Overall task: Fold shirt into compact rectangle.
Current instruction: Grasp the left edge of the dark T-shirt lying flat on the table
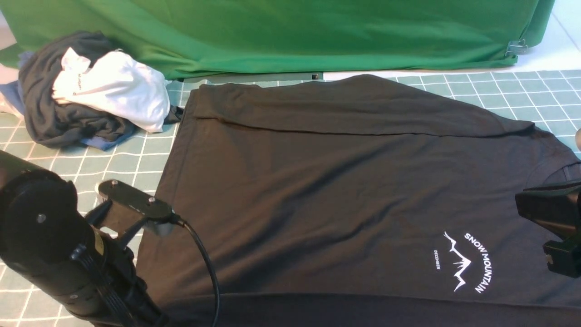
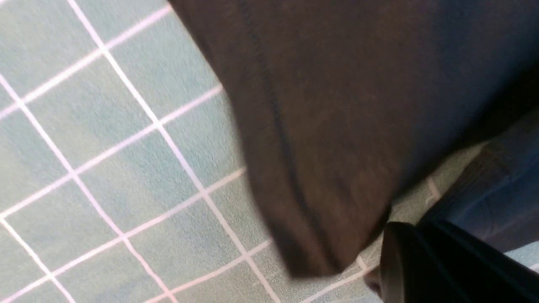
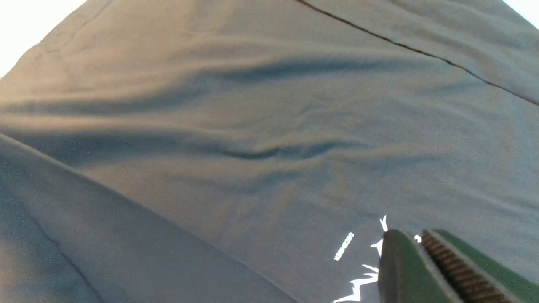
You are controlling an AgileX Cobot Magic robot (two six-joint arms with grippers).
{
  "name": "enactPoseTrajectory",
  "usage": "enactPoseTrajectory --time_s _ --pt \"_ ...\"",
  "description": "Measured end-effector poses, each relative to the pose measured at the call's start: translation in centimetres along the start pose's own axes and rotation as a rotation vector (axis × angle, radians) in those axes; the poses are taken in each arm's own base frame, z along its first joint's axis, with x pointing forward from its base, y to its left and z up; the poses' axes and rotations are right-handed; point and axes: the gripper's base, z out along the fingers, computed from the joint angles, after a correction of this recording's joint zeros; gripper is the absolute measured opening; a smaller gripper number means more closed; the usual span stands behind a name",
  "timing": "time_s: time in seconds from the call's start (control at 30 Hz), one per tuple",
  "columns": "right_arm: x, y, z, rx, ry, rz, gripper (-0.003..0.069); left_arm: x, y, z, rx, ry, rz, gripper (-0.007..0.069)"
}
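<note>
Above shirt (image 1: 317, 190), right end effector (image 3: 421, 236) hovering, closed

Shirt (image 1: 317, 190) lies spread on desk (image 1: 499, 95), print (image 1: 467, 261) toward my right. Clothes pile (image 1: 91, 91) on desk far left, just beside shirt's far corner. My left fingers (image 2: 421, 261) beside its near left corner; right fingers (image 3: 398, 256) above print

Green cloth (image 1: 290, 32) behind; clothes pile (image 1: 91, 91) on gridded mat (image 1: 522, 95).

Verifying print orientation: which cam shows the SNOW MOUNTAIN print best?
Front view: whole print on the black T-shirt, lettering readable. Right wrist view shows only a fragment beside the right gripper. Left wrist view shows just plain shirt edge, no print.
</note>
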Motion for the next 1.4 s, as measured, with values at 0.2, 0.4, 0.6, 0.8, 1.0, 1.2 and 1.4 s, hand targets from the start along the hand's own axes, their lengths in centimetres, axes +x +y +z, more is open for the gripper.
enactPoseTrajectory --time_s 0.2,0.4,0.6,0.8,1.0,1.2,1.4 --pt "0.0 0.0 0.0 0.0 0.001 0.0 0.0069 0.3 -0.1 2.4 0.016 0.052 -0.001 0.0187" --pt "0.0 0.0 0.0 0.0 0.001 0.0 0.0069 0.0 -0.3 3.0 0.033 0.024 0.036 0.0328" --pt "0.0 0.0 0.0 0.0 0.002 -0.001 0.0069 -0.4 0.0 3.0 0.008 -0.014 0.036 0.0377" --pt "0.0 0.0 0.0 0.0 0.002 -0.001 0.0069 -0.7 -0.1 3.0 0.018 -0.048 0.02 0.0372" --pt "0.0 0.0 0.0 0.0 0.002 -0.001 0.0069 -0.6 -0.2 3.1 0.029 -0.031 0.011 0.024" --pt "0.0 0.0 0.0 0.0 0.002 -0.001 0.0069 -0.6 -0.2 3.4 0.031 -0.013 0.01 0.0041" --pt "0.0 0.0 0.0 0.0 0.002 -0.001 0.0074 -2.1 -0.3 0.1 0.054 -0.046 -0.003 0.0014"
